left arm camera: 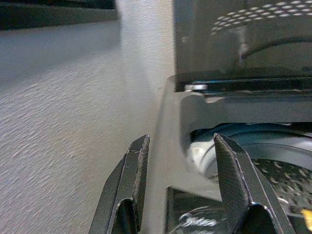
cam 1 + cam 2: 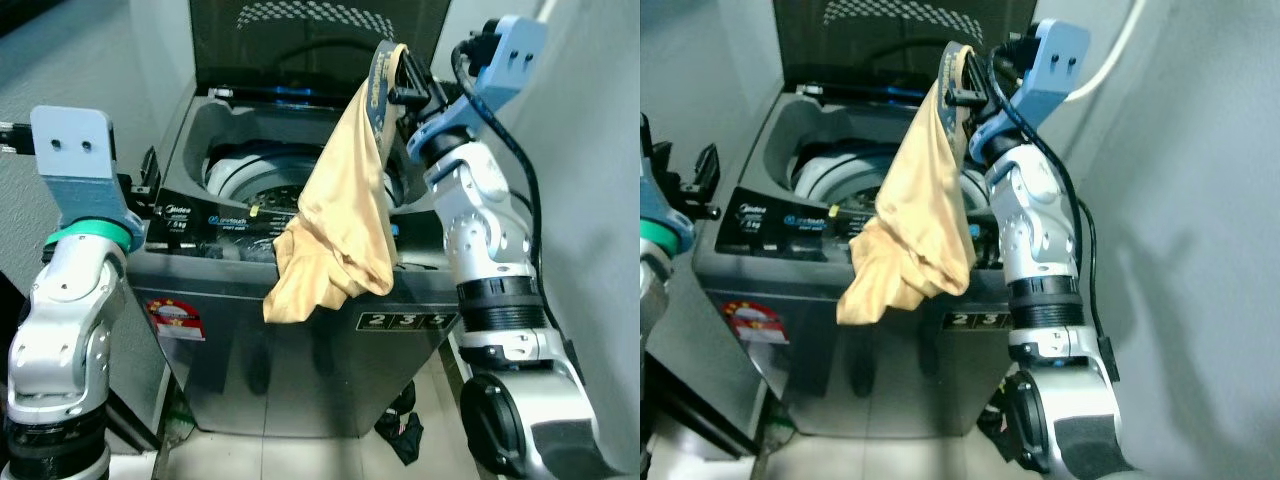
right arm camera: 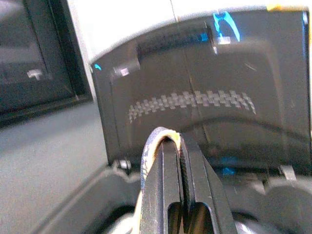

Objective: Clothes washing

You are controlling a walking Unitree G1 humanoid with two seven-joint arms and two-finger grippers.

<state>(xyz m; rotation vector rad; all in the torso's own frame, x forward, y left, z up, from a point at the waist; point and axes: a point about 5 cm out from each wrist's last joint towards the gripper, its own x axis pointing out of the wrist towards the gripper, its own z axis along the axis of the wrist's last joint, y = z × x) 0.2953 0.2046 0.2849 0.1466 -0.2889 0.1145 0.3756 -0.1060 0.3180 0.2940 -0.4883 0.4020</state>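
The yellow garment hangs straight down from my right pincer, long axis vertical, waistband pinched between its closed fingers; its lower folds drape over the front rim of the washing machine; the drum lies below and toward my left; my left pincer, fingers apart and empty, waits by the machine's left edge.

The hanging tan satin garment covers the right half of the grey top-loading washing machine's drum opening and part of its control panel. A small dark crumpled item on the floor at lower centre is too dim to identify. The panel's small lettering is unreadable. The right wrist view is blurred throughout.
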